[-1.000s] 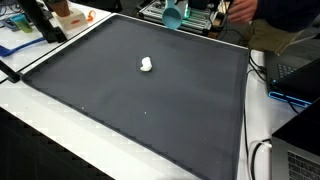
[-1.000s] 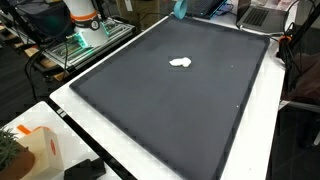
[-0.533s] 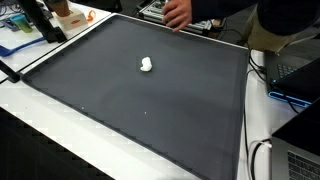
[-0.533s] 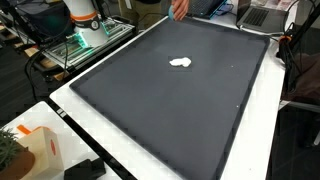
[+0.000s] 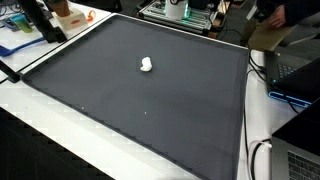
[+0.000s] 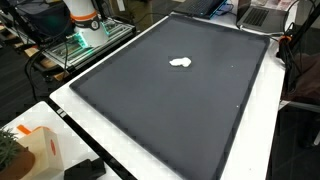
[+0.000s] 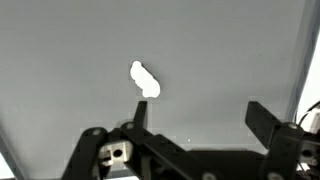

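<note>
A small white lump (image 7: 145, 80) lies on a dark grey mat (image 7: 70, 50). In the wrist view my gripper (image 7: 199, 110) hangs above the mat, open, with only bare mat between its fingers. The lump sits just beyond the left fingertip (image 7: 139, 108), apart from it. Both exterior views show the same lump (image 5: 146, 65) (image 6: 180, 62) alone on the mat (image 5: 150, 115) (image 6: 170, 115), towards its far half. The gripper itself does not appear in either exterior view.
The robot's white and orange base (image 6: 82, 18) stands past the middle of one mat edge. An orange and white box (image 6: 35, 150) (image 5: 68, 12) sits on the white table edge. Laptops and cables (image 5: 295, 75) lie along one side, and equipment (image 5: 180, 12) stands behind the far edge.
A person's hand reached towards a teal object over the far edge of the mat, then withdrew; both are gone from there now. The white lump has not moved.
</note>
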Robot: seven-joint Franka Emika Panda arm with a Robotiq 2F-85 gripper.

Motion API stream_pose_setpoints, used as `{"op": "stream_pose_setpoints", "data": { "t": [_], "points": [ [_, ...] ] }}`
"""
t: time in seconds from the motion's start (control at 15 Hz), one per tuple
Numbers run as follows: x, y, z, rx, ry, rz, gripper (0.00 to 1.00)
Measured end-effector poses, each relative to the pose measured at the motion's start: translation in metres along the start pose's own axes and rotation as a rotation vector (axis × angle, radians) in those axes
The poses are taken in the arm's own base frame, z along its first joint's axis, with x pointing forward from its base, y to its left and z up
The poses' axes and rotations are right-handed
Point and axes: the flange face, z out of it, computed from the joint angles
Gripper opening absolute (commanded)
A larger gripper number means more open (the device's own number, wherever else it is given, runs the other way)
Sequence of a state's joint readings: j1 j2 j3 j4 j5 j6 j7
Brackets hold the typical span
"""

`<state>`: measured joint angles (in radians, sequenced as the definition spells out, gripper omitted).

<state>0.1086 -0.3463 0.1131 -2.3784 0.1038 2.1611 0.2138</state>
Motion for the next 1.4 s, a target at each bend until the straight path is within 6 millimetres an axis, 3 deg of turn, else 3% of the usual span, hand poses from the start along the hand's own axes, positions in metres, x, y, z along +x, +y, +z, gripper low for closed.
{"op": "stream_pose_setpoints", "data": {
  "t": [0.13, 0.53, 1.13, 1.4],
  "points": [
    [-0.009, 0.006, 0.012, -0.027, 0.098, -0.048, 1.0],
    [-0.064, 0.055, 0.084, -0.107, 0.314, -0.179, 1.0],
    [-0.05, 0.053, 0.077, -0.109, 0.333, -0.172, 1.0],
    [-0.045, 0.048, 0.105, -0.092, 0.327, -0.127, 1.0]
  ]
}}
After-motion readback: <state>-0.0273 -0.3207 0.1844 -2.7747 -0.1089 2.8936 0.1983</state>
